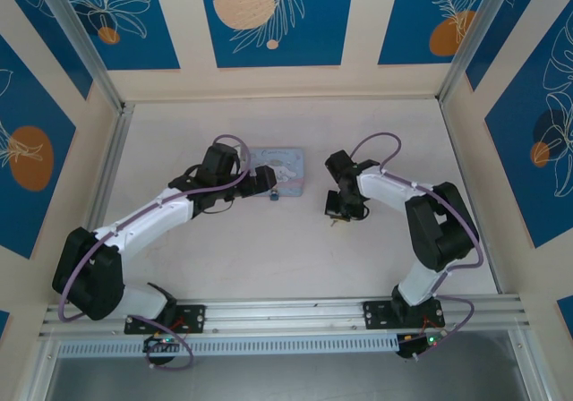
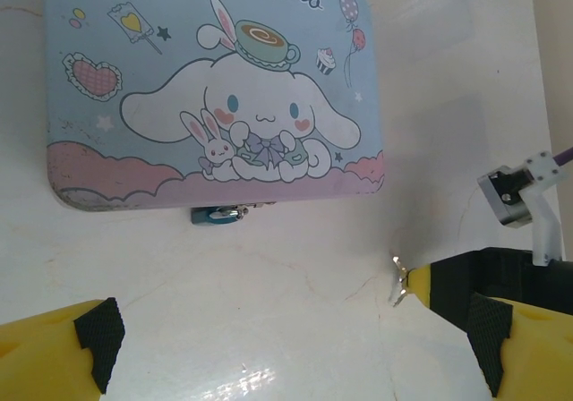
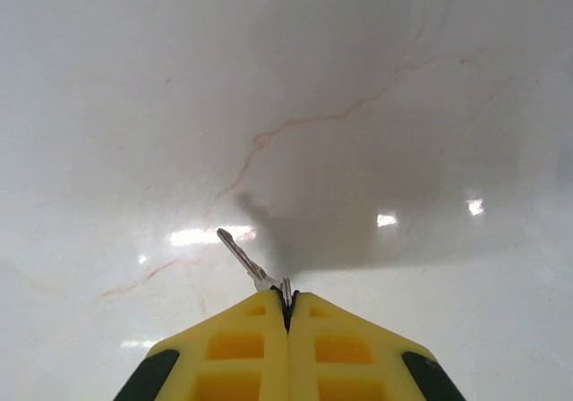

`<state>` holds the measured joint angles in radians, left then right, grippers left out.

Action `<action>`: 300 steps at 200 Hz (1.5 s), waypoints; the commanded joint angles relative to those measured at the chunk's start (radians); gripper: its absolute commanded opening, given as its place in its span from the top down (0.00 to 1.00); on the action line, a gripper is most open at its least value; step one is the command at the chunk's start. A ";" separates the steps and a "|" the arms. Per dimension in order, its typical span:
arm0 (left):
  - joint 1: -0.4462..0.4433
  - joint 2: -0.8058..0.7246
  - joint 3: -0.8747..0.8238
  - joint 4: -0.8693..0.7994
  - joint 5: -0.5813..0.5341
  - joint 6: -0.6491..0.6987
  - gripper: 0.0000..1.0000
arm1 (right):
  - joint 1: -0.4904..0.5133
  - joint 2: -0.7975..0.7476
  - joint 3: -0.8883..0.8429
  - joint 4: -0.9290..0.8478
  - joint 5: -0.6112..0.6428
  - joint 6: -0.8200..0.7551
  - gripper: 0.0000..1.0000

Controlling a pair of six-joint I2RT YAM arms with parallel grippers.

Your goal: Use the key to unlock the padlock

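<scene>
My right fingers (image 3: 255, 347) pinch the key (image 3: 240, 254); my left fingers (image 2: 54, 356) are spread wide, near the padlock (image 2: 218, 213).

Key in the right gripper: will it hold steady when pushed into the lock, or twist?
Likely stiff: the key looks like thin metal, unlikely to bend. It may pivot, though: the right gripper pinches only its head end, the blade jutting out at a slant. Small and shiny, it could also slip.
</scene>
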<state>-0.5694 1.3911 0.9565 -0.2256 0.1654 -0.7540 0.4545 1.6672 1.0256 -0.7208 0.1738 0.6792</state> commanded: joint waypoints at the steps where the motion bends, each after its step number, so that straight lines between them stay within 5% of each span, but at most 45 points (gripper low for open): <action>1: -0.016 0.010 0.036 -0.012 0.023 -0.018 0.00 | -0.012 -0.072 -0.015 0.020 -0.085 0.008 1.00; 84: -0.025 0.030 0.037 0.104 0.116 -0.184 0.00 | -0.034 -0.203 0.005 0.037 -0.199 0.066 1.00; 125: -0.027 0.055 0.112 0.002 0.072 -0.219 0.00 | -0.048 -0.240 0.018 0.051 -0.239 0.055 1.00; 162: -0.028 0.118 0.184 -0.001 0.115 -0.102 0.01 | -0.054 -0.243 0.034 0.096 -0.302 0.017 1.00; 218: -0.024 0.216 0.277 0.050 0.339 0.092 0.02 | -0.087 -0.298 -0.010 0.236 -0.464 -0.066 1.00; 300: -0.020 0.315 0.242 0.291 0.507 -0.063 0.38 | -0.120 -0.361 -0.091 0.341 -0.603 -0.068 1.00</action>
<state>-0.5850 1.6787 1.2053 -0.0650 0.5896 -0.7490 0.3397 1.3312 0.9573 -0.4141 -0.3531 0.6224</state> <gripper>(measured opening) 0.658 0.065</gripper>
